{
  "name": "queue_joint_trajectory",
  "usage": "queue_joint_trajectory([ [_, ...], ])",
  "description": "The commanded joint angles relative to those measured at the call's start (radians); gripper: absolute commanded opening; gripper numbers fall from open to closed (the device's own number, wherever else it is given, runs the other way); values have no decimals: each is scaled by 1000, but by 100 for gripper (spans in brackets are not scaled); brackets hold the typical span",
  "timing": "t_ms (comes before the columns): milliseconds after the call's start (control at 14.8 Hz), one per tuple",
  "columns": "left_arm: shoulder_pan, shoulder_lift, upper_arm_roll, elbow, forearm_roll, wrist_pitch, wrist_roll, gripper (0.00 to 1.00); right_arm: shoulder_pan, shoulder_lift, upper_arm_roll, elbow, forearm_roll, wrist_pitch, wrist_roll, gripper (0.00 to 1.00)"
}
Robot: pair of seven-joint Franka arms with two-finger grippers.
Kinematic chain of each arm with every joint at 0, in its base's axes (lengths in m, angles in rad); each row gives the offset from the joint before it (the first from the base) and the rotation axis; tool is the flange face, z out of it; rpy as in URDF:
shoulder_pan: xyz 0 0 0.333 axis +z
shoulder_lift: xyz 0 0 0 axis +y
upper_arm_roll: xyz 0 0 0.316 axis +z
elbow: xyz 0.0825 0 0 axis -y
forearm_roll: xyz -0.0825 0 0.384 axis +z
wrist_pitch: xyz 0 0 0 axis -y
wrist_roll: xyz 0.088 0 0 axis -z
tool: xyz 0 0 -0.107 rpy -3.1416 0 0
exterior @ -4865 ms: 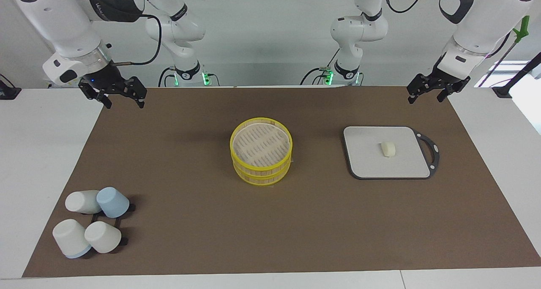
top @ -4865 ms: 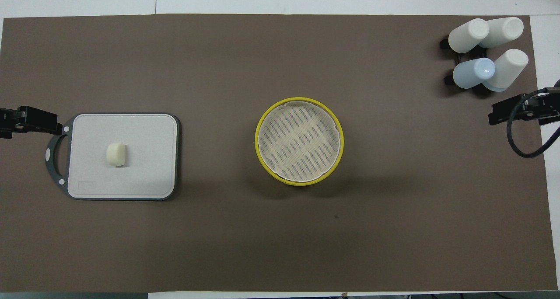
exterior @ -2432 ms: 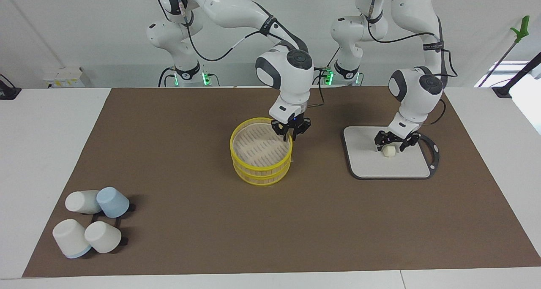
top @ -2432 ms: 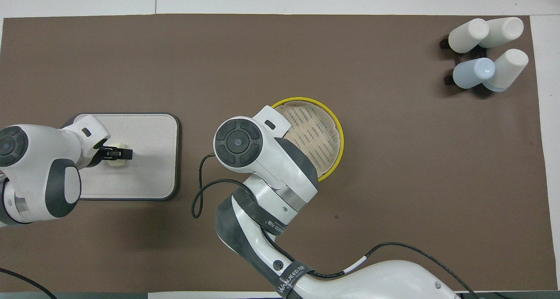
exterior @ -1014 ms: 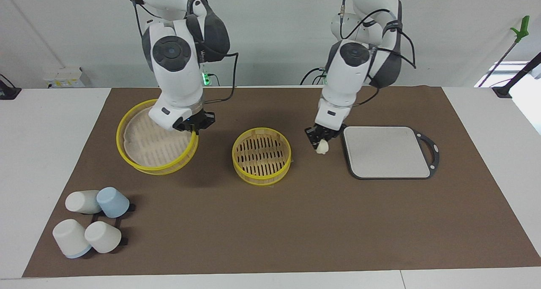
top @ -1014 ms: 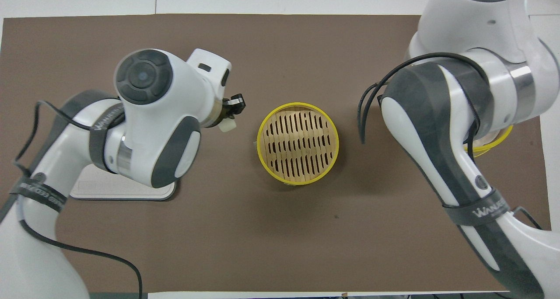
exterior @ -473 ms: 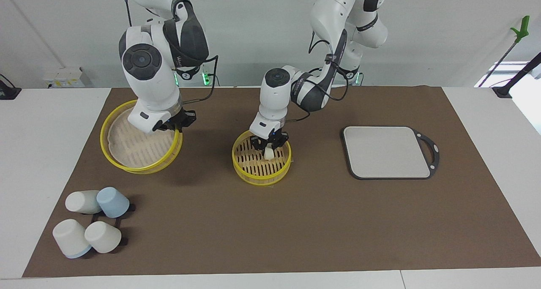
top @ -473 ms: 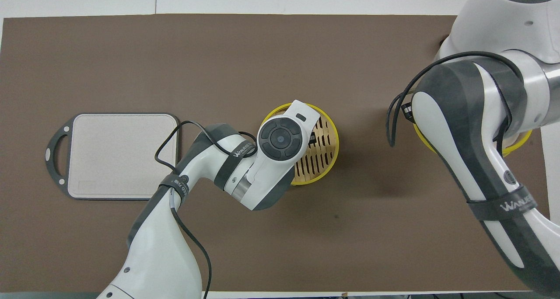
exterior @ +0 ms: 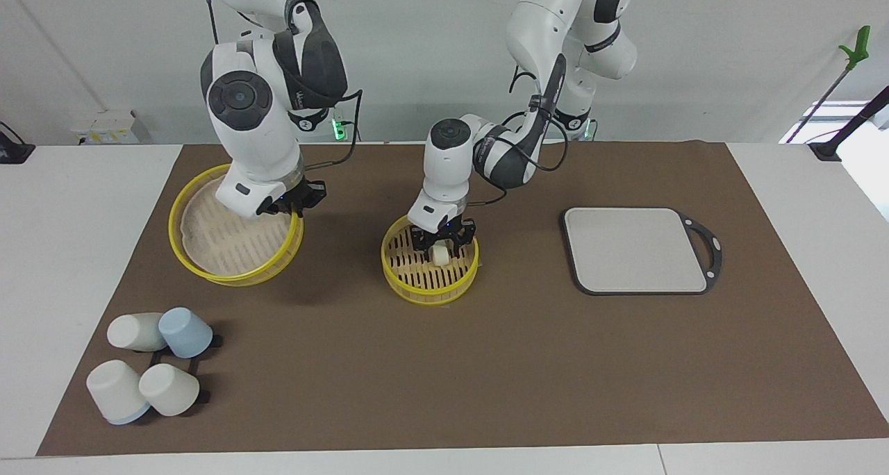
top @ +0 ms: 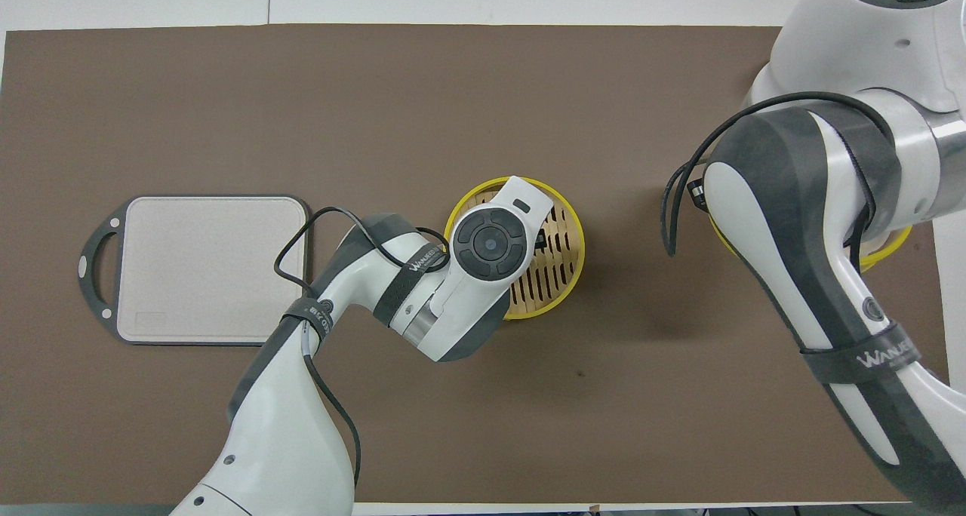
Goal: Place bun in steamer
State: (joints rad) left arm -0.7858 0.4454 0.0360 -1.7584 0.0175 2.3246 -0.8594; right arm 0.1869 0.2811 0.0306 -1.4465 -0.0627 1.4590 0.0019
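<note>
The steamer basket (exterior: 430,291) stands mid-table with its slatted base showing; its yellow rim also shows in the overhead view (top: 564,274). The bun (exterior: 439,254) lies on the slats inside it and is hidden under the arm in the overhead view. My left gripper (exterior: 442,244) is down in the basket, its fingers open on either side of the bun. My right gripper (exterior: 295,201) is shut on the rim of the steamer's top piece (exterior: 222,235). It holds that piece tilted above the mat toward the right arm's end, and only part of the yellow rim (top: 894,250) shows from overhead.
A flat grey board with a black handle (exterior: 635,249) lies bare toward the left arm's end and also shows in the overhead view (top: 211,267). Several white and blue cups (exterior: 149,367) sit on a black rack, farther from the robots than the top piece.
My left gripper has come down into the basket and its fingers have spread off the bun. My right gripper has lifted the top piece off the basket and carried it toward the right arm's end.
</note>
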Motion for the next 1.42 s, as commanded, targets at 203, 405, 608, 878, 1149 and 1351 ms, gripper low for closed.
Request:
queue_joint_trajectory([
  [203, 121, -239, 13, -13, -24, -281, 14, 100, -6, -36, 5, -40, 6, 37, -8, 0],
  [405, 282, -341, 18, -13, -24, -410, 64, 100, 53, -36, 11, -67, 102, 185, 86, 0],
  [608, 461, -399, 25, -7, -22, -525, 329, 100, 268, 4, 9, -81, 104, 326, 396, 0],
  [878, 663, -459, 25, -4, -22, -582, 661, 100, 458, 156, 5, 13, 13, 400, 614, 0],
  [1149, 718, -476, 27, 5, -19, -616, 784, 100, 493, 184, 6, -17, -17, 513, 655, 0],
  [1351, 723, -504, 30, 8, -18, -657, 815, 100, 499, 188, 8, -48, -19, 584, 655, 0],
])
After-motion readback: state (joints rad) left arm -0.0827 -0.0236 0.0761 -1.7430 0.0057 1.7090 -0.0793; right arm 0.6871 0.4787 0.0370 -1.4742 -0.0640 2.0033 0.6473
